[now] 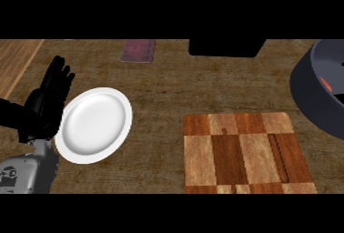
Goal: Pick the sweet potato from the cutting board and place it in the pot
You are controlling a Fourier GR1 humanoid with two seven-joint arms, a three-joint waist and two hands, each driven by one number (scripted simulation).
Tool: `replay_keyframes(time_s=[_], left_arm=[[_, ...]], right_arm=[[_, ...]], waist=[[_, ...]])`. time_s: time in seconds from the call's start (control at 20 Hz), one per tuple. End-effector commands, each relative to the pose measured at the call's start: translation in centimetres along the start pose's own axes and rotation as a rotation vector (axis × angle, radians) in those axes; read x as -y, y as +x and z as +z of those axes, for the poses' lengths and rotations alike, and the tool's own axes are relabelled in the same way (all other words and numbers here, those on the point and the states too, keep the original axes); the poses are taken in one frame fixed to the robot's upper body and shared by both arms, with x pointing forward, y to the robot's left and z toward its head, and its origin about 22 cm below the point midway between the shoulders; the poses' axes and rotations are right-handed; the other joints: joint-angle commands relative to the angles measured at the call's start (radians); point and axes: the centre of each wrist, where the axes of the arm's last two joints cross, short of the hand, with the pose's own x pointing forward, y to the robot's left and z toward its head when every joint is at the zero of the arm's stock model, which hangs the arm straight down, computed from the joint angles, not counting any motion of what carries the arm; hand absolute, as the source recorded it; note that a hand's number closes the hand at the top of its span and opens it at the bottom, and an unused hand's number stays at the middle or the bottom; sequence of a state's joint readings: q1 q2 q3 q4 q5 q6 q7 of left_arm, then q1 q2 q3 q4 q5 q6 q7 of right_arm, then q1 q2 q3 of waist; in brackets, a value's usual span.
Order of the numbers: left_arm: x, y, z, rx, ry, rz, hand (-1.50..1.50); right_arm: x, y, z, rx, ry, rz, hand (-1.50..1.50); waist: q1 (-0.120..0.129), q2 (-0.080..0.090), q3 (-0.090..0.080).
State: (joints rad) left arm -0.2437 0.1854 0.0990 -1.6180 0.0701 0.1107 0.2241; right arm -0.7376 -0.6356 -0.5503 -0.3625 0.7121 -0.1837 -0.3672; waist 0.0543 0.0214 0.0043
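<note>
Brown counter (168, 91) bears cutting board (245, 152), plate (94, 125), pot (316, 91); left robot hand (50, 98) rests, fingers apart.

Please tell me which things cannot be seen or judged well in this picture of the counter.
- Pot, head view: cut by the right edge; a small orange patch shows inside, too little to identify.
- Right hand: only black bits of it show in the pot, at the right edge.
- Sweet potato: none shows on the cutting board.
- Black object at the top: cut off, unidentifiable.
- Left hand: open beside the plate; its forearm is cut by the lower edge.
</note>
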Motion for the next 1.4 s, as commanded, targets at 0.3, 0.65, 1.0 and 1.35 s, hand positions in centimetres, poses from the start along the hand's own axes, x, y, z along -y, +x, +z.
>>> replay_keyframes(time_s=[0.3, 0.65, 1.0, 1.35], left_arm=[[-0.5, 0.4, -0.6, 0.002, 0.03, -0.007, 0.0], [-1.1, -0.3, 0.0, 0.014, 0.016, -0.002, 0.0], [-1.1, 0.8, -1.4, 0.006, 0.02, 0.001, 0.0], [-0.1, 0.3, 0.3, 0.004, 0.015, -0.003, 0.0]], right_arm=[[3.8, -1.1, -0.6, 0.117, -0.063, -0.506, -1.5], [8.2, -5.5, 1.7, 0.09, -0.122, -0.633, -1.5], [11.8, -9.1, 4.6, 0.091, -0.074, -0.641, -1.5], [13.8, -10.9, 6.3, 0.084, -0.062, -0.645, -1.5]], waist=[[-0.021, -0.004, 0.001], [-0.022, -0.001, 0.001], [-0.031, 0.001, 0.003], [-0.01, 0.001, 0.006]])
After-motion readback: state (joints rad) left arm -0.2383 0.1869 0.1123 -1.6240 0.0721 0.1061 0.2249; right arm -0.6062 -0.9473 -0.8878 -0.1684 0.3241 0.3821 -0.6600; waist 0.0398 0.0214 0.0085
